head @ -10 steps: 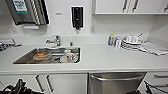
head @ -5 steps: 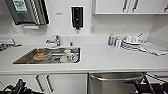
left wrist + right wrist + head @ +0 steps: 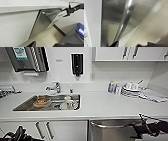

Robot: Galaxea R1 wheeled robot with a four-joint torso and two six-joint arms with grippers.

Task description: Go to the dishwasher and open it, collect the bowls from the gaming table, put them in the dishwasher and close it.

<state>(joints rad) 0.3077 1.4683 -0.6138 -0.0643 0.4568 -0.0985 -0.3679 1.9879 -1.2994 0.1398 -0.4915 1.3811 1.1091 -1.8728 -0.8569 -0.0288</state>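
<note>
Head view looked down on the counter (image 3: 100, 105) from above. Left wrist view looked sideways beneath it. Right wrist view sat close against the dishwasher (image 3: 110, 25) handle (image 3: 124, 21); all three shared it.

The dishwasher (image 3: 112, 130) sits under the counter (image 3: 105, 105), right of the sink (image 3: 47, 102); stacked plates (image 3: 130, 90) lie behind.

**Site: shared office kitchenette**

A long white worktop (image 3: 105, 105) is seen, with a stainless sink (image 3: 47, 103) set into it and a tap (image 3: 56, 87) behind. Crockery is left in the basin. A black soap dispenser (image 3: 77, 64) and a paper-towel dispenser (image 3: 27, 58) are fixed to the wall, as in a communal pantry. White wall cabinets (image 3: 130, 53) are hung above. Stacked plates (image 3: 131, 90) are kept on the counter. A steel dishwasher (image 3: 112, 129) is built in below.
</note>
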